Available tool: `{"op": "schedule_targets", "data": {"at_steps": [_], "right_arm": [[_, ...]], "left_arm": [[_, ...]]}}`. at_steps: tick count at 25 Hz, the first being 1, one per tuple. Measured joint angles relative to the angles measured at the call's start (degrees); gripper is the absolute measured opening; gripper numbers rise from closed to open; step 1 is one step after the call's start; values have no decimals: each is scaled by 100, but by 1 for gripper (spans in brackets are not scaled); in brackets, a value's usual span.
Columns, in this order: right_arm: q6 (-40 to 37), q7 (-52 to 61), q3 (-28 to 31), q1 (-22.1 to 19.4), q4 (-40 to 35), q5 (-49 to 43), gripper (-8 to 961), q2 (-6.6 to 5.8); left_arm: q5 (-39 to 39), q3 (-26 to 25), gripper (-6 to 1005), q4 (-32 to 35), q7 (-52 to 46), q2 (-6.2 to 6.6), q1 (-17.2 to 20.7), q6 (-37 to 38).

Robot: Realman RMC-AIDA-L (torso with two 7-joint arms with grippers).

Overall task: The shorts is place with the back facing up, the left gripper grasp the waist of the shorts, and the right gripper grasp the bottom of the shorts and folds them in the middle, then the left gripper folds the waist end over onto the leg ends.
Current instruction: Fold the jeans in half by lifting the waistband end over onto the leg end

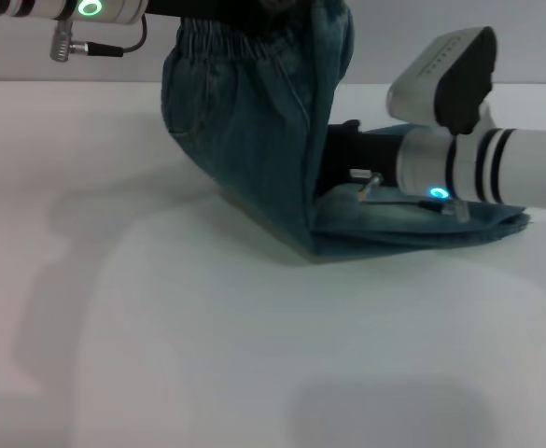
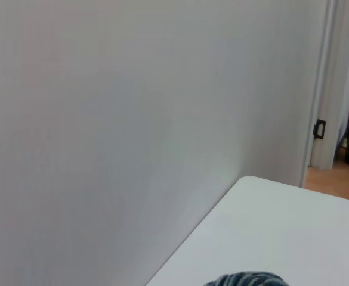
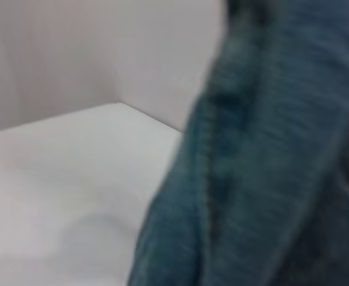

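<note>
The blue denim shorts [image 1: 245, 131] are half lifted off the white table [image 1: 207, 336]. Their elastic waist [image 1: 226, 37] hangs high at the top of the head view, held by my left gripper [image 1: 287, 7], which is mostly cut off by the frame's edge. The cloth drapes down from there to the leg ends [image 1: 459, 224], which lie flat on the table at the right. My right gripper [image 1: 343, 154] sits low over the leg part, its fingers hidden behind the hanging cloth. Denim [image 3: 269, 167] fills the right half of the right wrist view close up. A small bit of denim [image 2: 246, 279] shows in the left wrist view.
A plain wall [image 2: 102, 119] stands behind the table's far edge. A doorway [image 2: 341, 137] opens beyond the table's corner. The right arm's white camera housing [image 1: 441, 75] rises above the leg ends.
</note>
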Motion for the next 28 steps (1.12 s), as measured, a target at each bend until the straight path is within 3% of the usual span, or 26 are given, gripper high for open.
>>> {"op": "schedule_targets", "data": {"at_steps": [6,13,20,28], "right_arm": [[-2,12,-637,63,-210,407,517,4],[19,93,-979,157,-287,547,517,9],[117,97,-872,-61,-258,551,517,-28],[142,156,-244,-647,-298,511,517,-82]], "left_arm": [[-5,36,82,-45,-2,-5,-8,-40],[-5,44,82,-89,-2,-8,21,-50],[-6,44,81,-125,28,-9,125,-79],[-6,44,81,-398,57,-8,140,-105]]}}
